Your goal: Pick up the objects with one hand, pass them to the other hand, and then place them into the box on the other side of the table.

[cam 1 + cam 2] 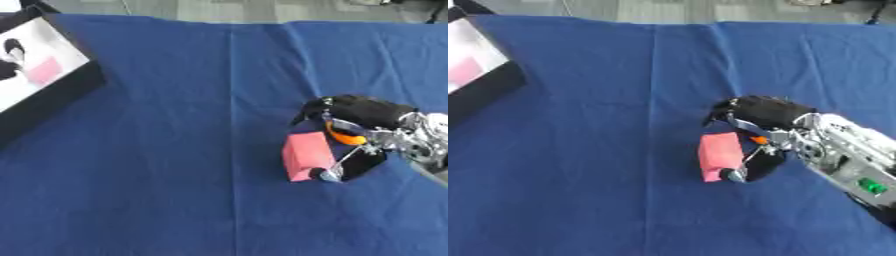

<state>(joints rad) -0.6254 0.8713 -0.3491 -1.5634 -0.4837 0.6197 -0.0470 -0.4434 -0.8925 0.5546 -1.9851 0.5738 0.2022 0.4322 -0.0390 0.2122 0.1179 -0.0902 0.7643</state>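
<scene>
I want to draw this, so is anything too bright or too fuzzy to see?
Left eye view: the box's white inside is washed out by glare, its contents soft blobs. Right eye view: the right hand beside the pink block is a bit blurry; the blue cloth is evenly lit, with only a faint shadow under the hand.

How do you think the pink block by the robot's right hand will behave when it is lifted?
The pink block has flat faces and straight edges, so it will probably keep its shape and not roll. Its matte surface suggests it is unlikely to slip. The block is small next to the open right hand, so it is probably light, though weight cannot be seen.
</scene>
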